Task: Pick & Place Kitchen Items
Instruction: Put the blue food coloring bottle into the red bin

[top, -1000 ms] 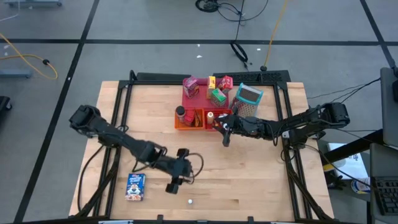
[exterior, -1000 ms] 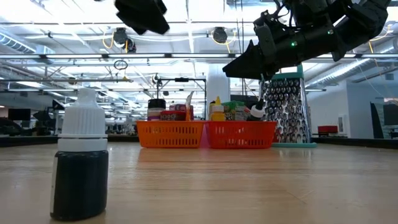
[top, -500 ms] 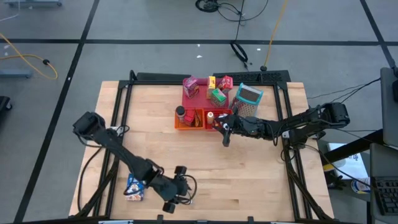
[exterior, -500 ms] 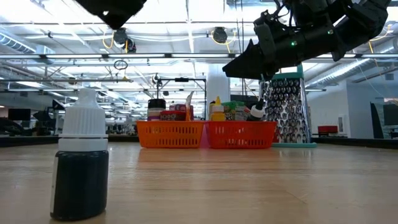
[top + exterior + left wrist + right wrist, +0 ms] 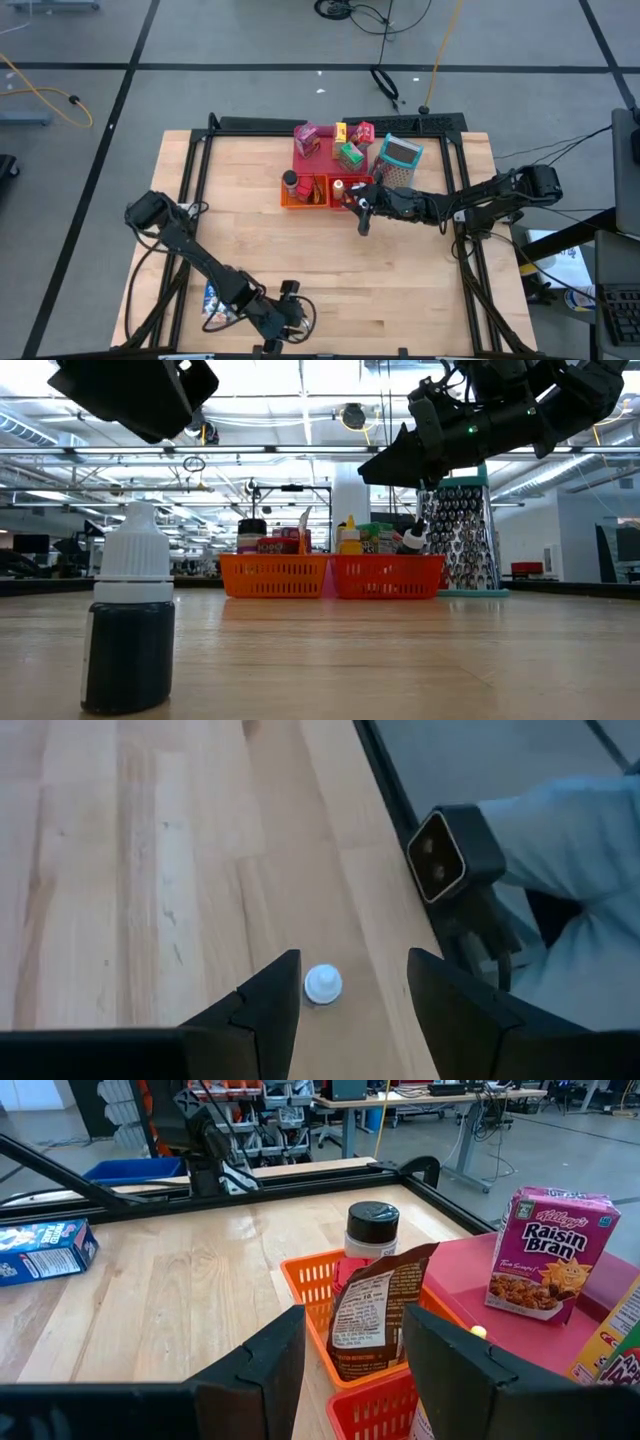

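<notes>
Now the left arm has swung to the table's near edge, over the small bottle.

Within the last second the left gripper (image 5: 290,305) travelled a short way toward the front edge, to hang above the white-capped bottle (image 5: 322,984); its fingers stand apart with the cap between them, nothing held. Seemingly a descent and a close on the bottle come next. The bottle (image 5: 128,622) stands upright near the front edge, far from the orange bin (image 5: 303,190) and red bin (image 5: 345,193) at the back. The right gripper (image 5: 362,210) has not moved: it waits just in front of the bins, fingers apart and empty, facing a brown packet (image 5: 367,1315) and a dark-capped jar (image 5: 371,1230). A cereal box (image 5: 549,1254) stands on the pink tray (image 5: 470,1285).
</notes>
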Available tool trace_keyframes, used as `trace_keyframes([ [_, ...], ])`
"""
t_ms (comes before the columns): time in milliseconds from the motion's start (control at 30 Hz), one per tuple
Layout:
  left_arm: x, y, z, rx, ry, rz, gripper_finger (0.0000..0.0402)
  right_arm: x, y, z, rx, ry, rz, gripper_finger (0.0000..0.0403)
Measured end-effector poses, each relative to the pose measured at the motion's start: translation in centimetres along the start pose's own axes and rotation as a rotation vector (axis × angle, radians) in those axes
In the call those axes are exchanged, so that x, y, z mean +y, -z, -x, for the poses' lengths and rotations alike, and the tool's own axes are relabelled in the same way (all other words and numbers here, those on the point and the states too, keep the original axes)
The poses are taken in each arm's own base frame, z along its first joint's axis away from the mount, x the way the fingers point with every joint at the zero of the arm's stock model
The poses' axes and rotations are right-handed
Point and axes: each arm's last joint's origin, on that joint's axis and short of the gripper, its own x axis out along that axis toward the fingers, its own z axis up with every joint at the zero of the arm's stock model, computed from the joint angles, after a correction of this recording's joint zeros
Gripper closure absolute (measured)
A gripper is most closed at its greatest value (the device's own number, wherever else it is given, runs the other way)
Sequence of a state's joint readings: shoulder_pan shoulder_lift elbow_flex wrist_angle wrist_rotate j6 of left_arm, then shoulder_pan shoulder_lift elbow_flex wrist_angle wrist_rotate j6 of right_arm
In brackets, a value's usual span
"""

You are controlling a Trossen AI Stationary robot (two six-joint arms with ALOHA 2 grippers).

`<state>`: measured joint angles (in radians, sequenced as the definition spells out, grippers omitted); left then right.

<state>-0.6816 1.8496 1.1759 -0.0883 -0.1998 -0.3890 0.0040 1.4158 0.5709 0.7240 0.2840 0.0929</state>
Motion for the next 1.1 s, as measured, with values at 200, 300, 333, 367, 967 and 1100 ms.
trace_keyframes([
  [200,-0.2,0.4,-0.5,-0.009,-0.044,0.016,0.0217,0.0,0.0,0.0,0.0,-0.001,0.0,0.0243],
  [300,-0.2,0.7,-1.1,-0.011,-0.061,0.027,0.0217,0.0,0.0,0.0,0.003,-0.001,0.001,0.0243],
  [333,-0.1,1.0,-1.3,0.003,-0.065,0.027,0.0217,0.0,0.0,0.0,0.002,-0.001,0.001,0.0243],
  [367,-0.1,1.1,-1.6,0.009,-0.066,0.037,0.0217,0.0,0.0,0.0,0.002,-0.001,0.001,0.0243],
  [967,0.6,2.9,-4.8,0.047,-0.048,0.111,0.0225,0.0,0.0,0.0,0.003,-0.002,0.001,0.0243],
  [1100,1.0,2.7,-4.9,0.049,-0.047,0.104,0.0282,0.0,0.1,0.0,0.014,-0.001,0.004,0.0243],
])
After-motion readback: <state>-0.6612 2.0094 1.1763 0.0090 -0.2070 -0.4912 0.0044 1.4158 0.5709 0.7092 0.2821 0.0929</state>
